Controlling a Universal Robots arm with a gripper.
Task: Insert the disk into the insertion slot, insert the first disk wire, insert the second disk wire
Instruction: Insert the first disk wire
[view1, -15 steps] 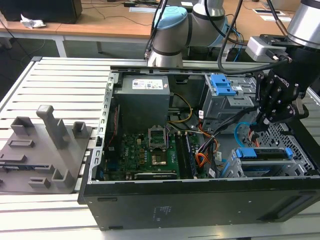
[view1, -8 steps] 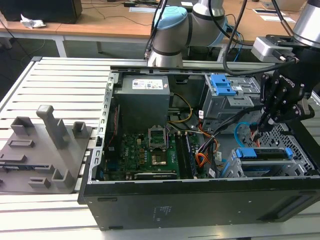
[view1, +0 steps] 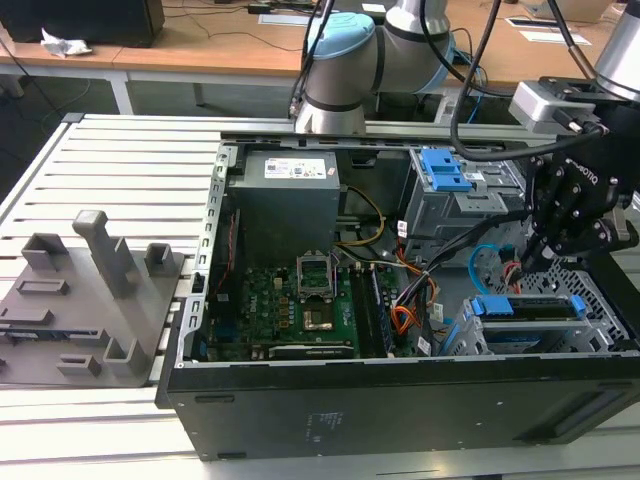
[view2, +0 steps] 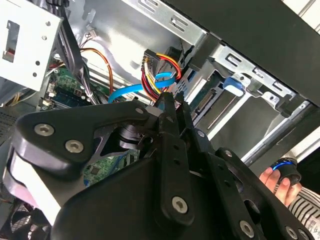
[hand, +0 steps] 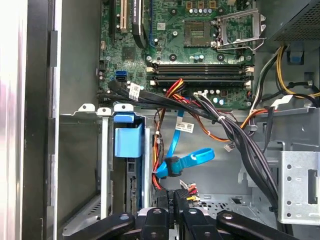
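Observation:
The disk (view1: 527, 312), in its blue carrier, sits inside the grey perforated insertion slot (view1: 590, 300) at the exterior view's right. In the first wrist view the carrier's blue tab (hand: 128, 142) shows between the cage walls (hand: 82, 165). My black gripper (view1: 533, 262) hangs just above the disk's rear end. Its fingers (hand: 175, 207) are pressed together on the plug of a red, yellow and black wire bundle (view2: 159, 75), beside the disk's connector edge. A light blue flat wire (hand: 186, 161) loops loose next to it, its plug (hand: 167, 169) hanging free.
A taller grey bay with a blue latch (view1: 445, 168) stands behind the slot. The motherboard (view1: 300, 300) and power supply (view1: 285, 195) occupy the case. Thick black cables (hand: 235, 135) cross above the disk. A person's hand (view2: 276, 176) holds a blue-ringed object outside the case.

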